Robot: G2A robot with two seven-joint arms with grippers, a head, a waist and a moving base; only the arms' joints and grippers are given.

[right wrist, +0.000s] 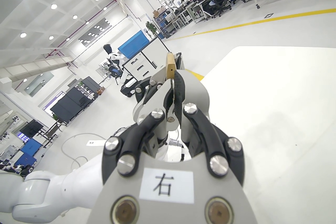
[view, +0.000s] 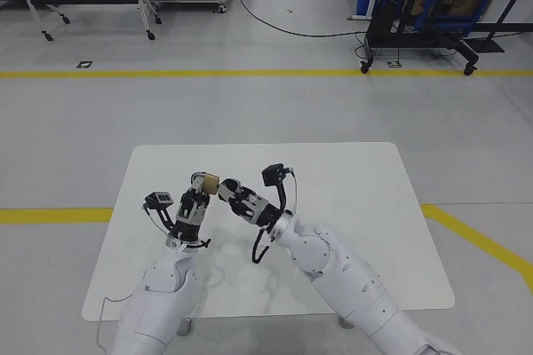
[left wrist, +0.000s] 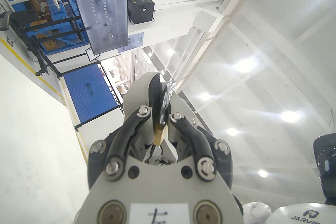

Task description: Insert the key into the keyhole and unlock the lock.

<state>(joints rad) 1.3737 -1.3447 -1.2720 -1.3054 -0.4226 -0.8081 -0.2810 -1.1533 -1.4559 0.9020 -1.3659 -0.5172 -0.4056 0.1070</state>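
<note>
Left end effector (left wrist: 160, 93) clamped on lock (right wrist: 170, 66), right end effector (right wrist: 174, 83) closed alongside

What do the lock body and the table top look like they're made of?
The lock is yellow-gold with a dull metallic sheen, so likely brass or brass-plated metal. The table has a flat, matte white top with rounded corners, probably laminate or painted board; the look alone cannot settle which.

- Left arm (view: 164, 297), entering at 7 o'clock in the top view: glossy white rounded shells.
- Right arm (view: 338, 266), at 5 o'clock: matching white shells, with a black cable (view: 258, 251) looped at the wrist.
- Left gripper (left wrist: 159, 93) and right gripper (right wrist: 173, 78): grey palm plates, black linkages, silver screw heads, and a white label with a black character.
</note>
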